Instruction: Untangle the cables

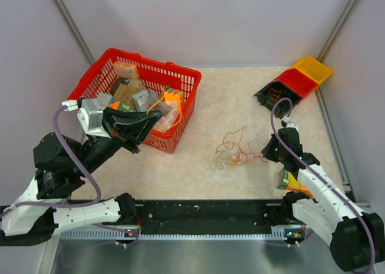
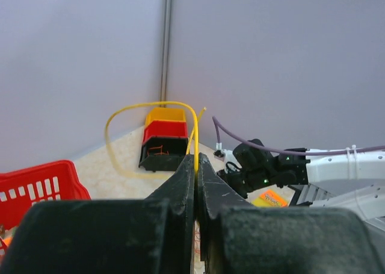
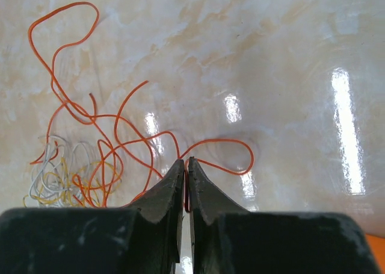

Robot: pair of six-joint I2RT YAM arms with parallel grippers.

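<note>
The cables (image 1: 231,153) lie as a thin tangle on the marble tabletop, right of centre. In the right wrist view they are looping orange wires (image 3: 114,135) with whitish and yellow strands (image 3: 57,180) at the left. My right gripper (image 3: 185,164) is low over the table at the tangle's right edge (image 1: 266,152), shut on one orange wire. My left gripper (image 1: 153,124) is raised beside the red basket, apart from the tangle. It (image 2: 197,158) is shut on a yellow wire (image 2: 150,104) that arcs up and away from the fingertips.
A red basket (image 1: 150,60) full of small boxes stands at the back left, close to my left gripper. Stacked yellow, red and black bins (image 1: 295,81) sit in the back right corner. An orange packet (image 1: 292,180) lies by the right arm.
</note>
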